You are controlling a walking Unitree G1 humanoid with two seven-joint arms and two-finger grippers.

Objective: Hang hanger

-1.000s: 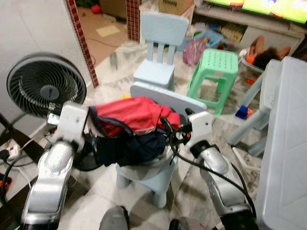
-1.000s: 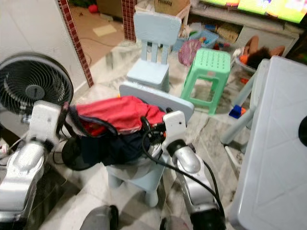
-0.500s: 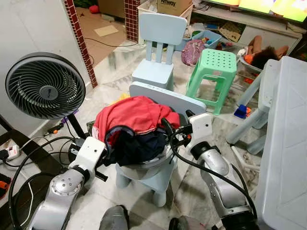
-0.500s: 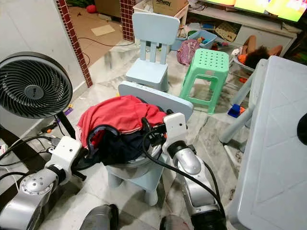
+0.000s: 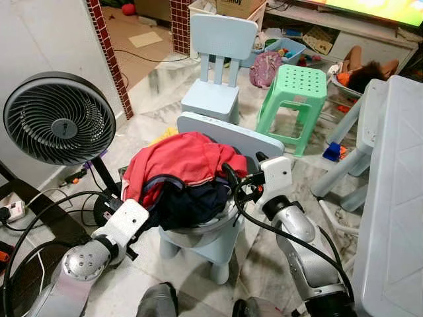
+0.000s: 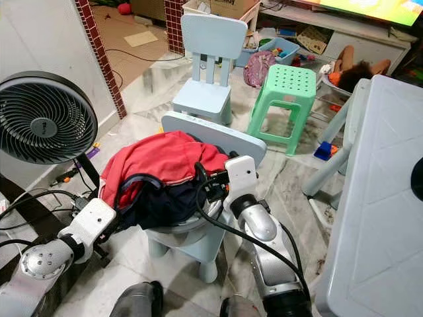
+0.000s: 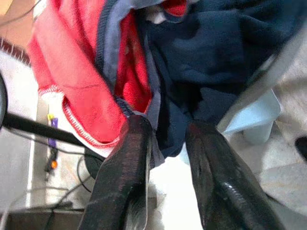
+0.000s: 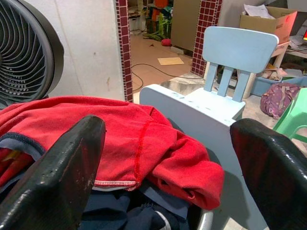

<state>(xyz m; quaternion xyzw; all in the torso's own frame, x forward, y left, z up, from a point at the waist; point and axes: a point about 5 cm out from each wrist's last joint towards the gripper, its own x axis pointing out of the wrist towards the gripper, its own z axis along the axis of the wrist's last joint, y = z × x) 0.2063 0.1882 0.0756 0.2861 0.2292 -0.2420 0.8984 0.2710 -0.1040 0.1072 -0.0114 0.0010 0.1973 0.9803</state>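
Left of the clothes-heaped chair (image 5: 218,241), fan (image 5: 58,119); behind it, stool (image 5: 293,99)

Buried under the heap

Seat of the near chair (image 5: 218,241) covered by clothes pile (image 5: 182,175); television (image 5: 373,8) at 1 o'clock cropped by edge.

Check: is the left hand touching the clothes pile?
Cannot tell. In the left wrist view, the left hand sits open against the clothes pile's lower edge, without clear contact.

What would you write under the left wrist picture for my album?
Left tool, open, at the red and navy clothes piled on a small chair.
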